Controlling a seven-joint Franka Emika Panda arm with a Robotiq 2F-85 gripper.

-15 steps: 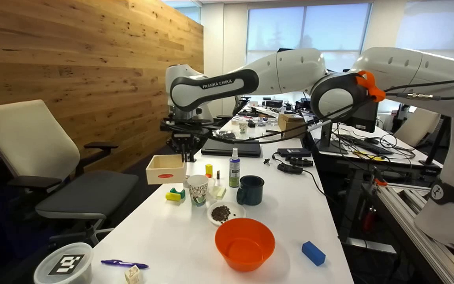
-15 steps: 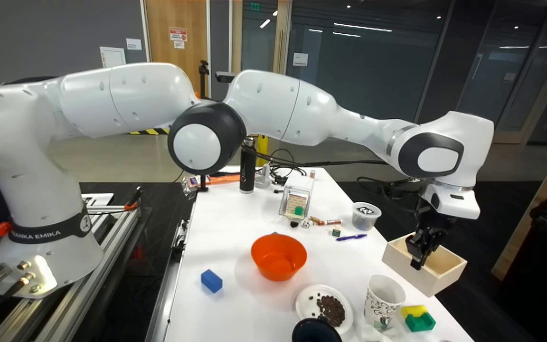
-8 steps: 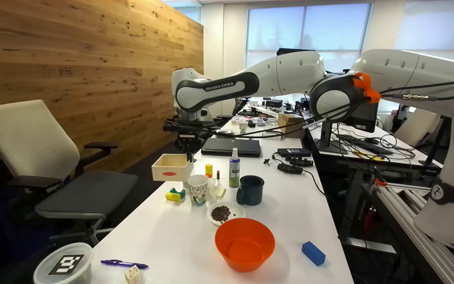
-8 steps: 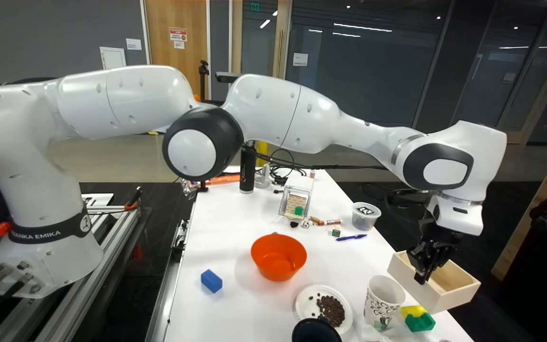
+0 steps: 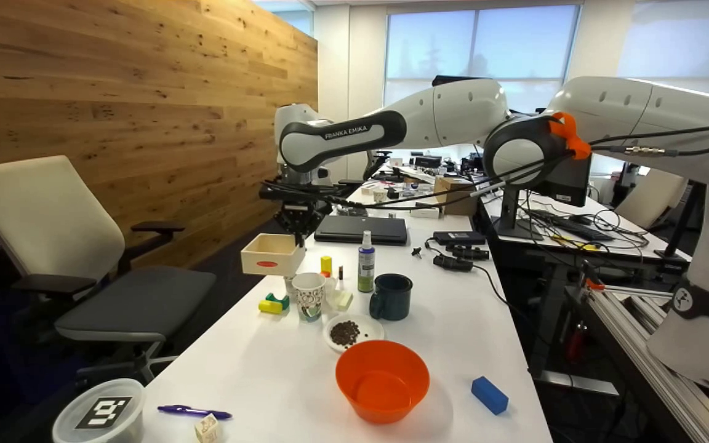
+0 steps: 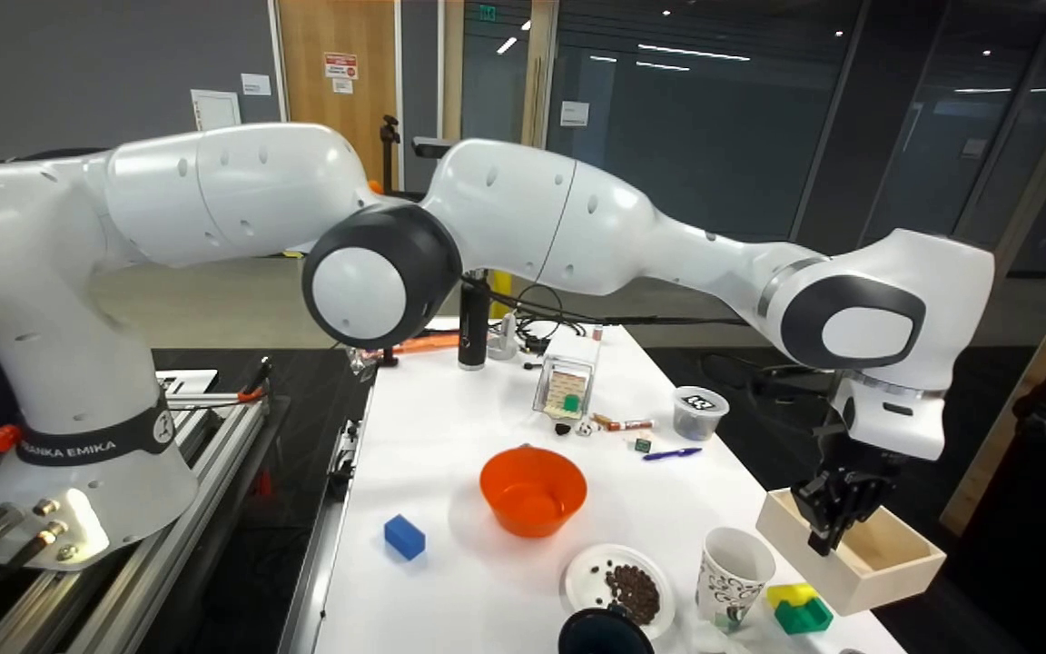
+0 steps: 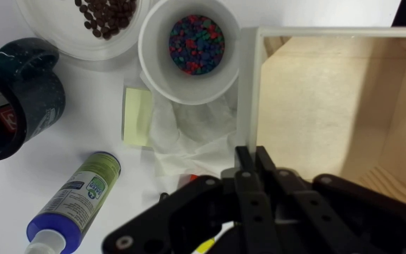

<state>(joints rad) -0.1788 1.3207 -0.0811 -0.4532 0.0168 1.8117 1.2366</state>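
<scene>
"At the fingertips (image 7: 244,158), what has just changed?"

"Not the hold: I have the gripper (image 7: 254,155) clenched on one wall of the wooden box (image 7: 305,113), a fingertip to each face. What changes over the last second is the place; in both exterior views gripper and box travel together a little way along the long edge of the table (image 6: 468,590), where the box hangs in the air."

"Meaning what, from your seat?"

"I judge that I'm mid-carry with a sound grip, since the box comes along without visible slip. It looks roughly level to me."

"What lies close?"

"Just beside the pinched wall, as the wrist sees it, a patterned paper cup (image 7: 190,86) of coloured beads (image 7: 196,44). I can't tell from there how much gap remains, so a bump seems my main risk. Beyond it, a white plate (image 7: 55,24) of dark brown beans (image 7: 108,14) and a dark green mug (image 7: 46,98)."

"And farther out?"

"A spray bottle (image 7: 78,199) near the mug, then the orange bowl (image 6: 532,522) and a blue block (image 6: 405,538); none of those shifts."
</scene>
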